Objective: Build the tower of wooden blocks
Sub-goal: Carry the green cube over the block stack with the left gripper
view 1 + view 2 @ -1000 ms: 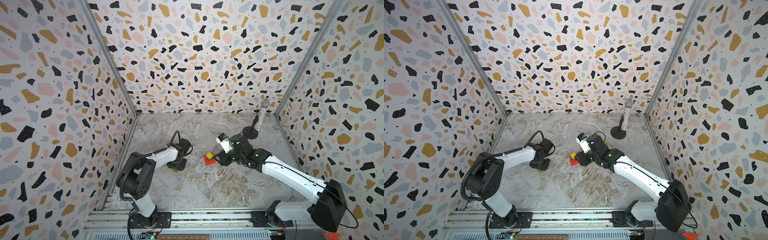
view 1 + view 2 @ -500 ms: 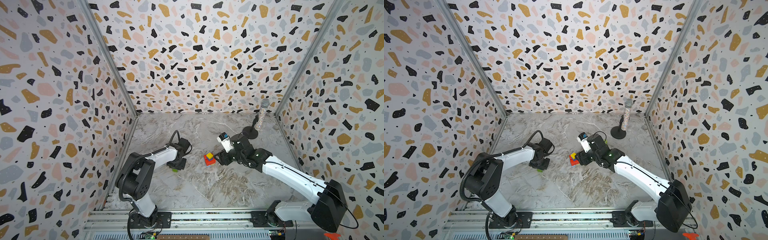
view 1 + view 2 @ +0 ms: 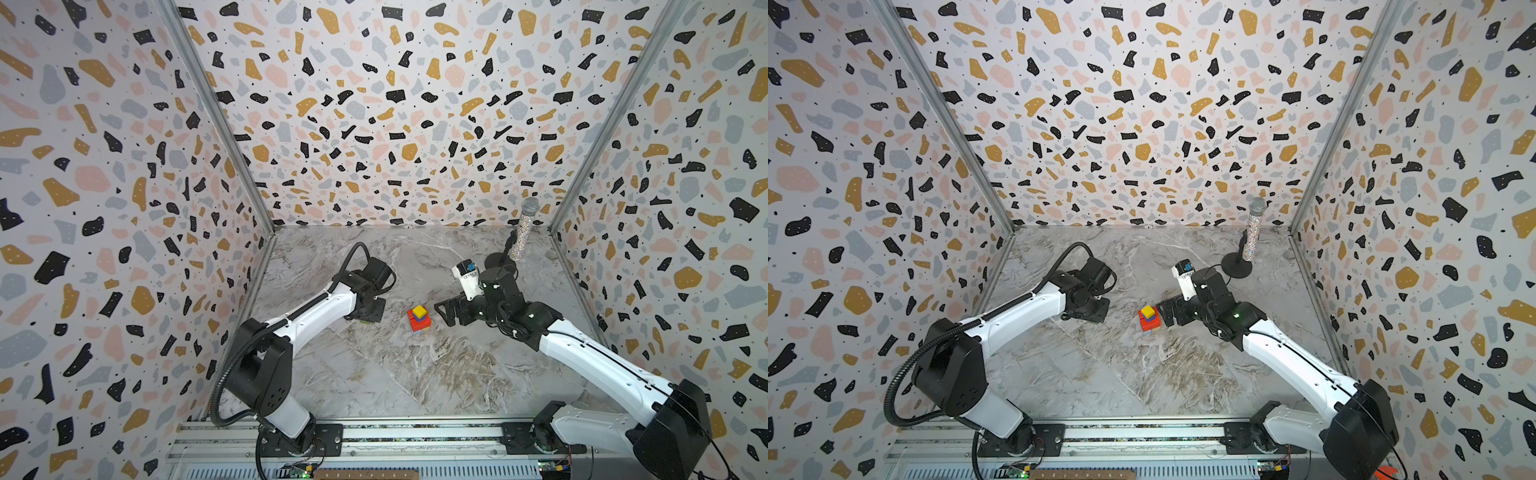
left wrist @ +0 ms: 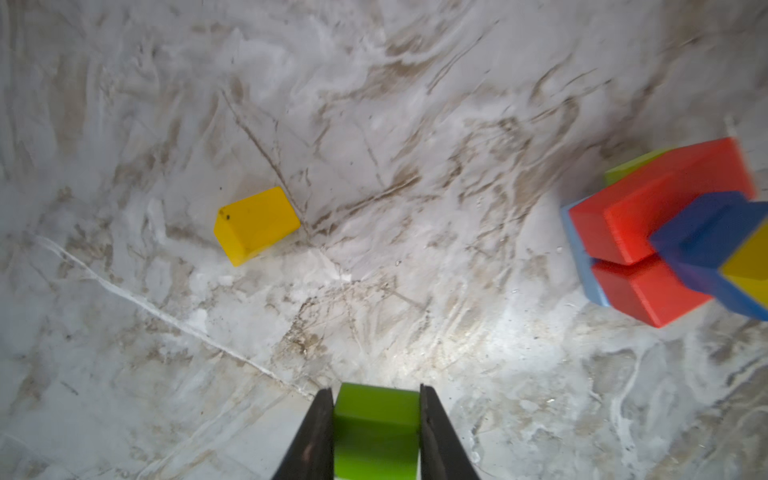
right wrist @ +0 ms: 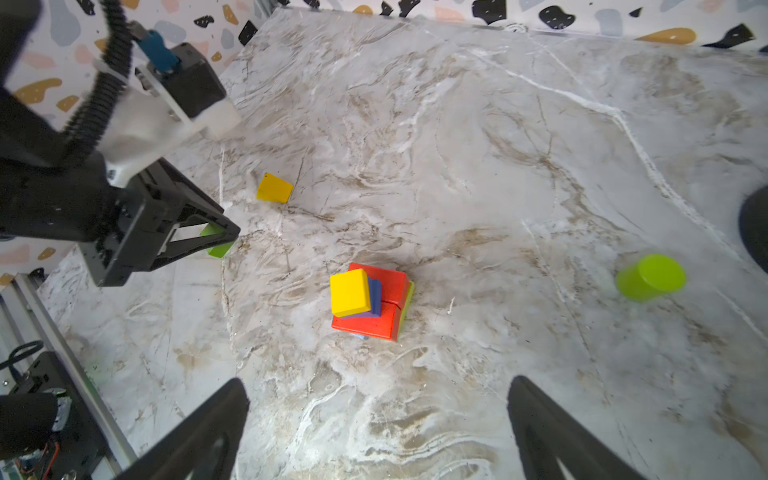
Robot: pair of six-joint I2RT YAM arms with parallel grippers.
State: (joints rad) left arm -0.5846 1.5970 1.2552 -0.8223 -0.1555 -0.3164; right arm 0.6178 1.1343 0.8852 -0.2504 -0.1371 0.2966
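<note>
Both top views: tower [image 3: 419, 318] stands upright near mid table [image 3: 415, 374]; yellow cube [image 3: 419, 310] on top, red and blue layers under it; left gripper [image 3: 366, 314] points down at the table, left of the tower and apart from it; a sliver of green block [image 3: 362, 322] shows under it; finger state not readable here; right gripper [image 3: 445, 314] is just right of the tower, fingers spread wide, nothing between them, not touching the tower; glittery microphone [image 3: 523, 232] stands on its black stand well behind and to the right of the tower.

Left wrist view: left gripper [image 4: 376, 390] fingers are narrow, pressed on both sides of the green block [image 4: 376, 428]; loose yellow block [image 4: 257, 224] lies on the table, well apart from the tower [image 4: 665, 237]; tower shows a light blue piece at the base, two red bricks [image 4: 648, 216], a green piece behind them, a blue block [image 4: 706, 232], then the yellow cube; blurred at the frame edge.

Right wrist view: right gripper [image 5: 376, 386] fingers are wide apart, empty, with the tower [image 5: 370, 301] beyond them and clear of both; green cylinder [image 5: 650, 276] stands on its end, well apart from the tower; loose yellow block [image 5: 274, 189] and left gripper [image 5: 224, 239], holding the green block, sit on the tower's opposite side from the cylinder.
</note>
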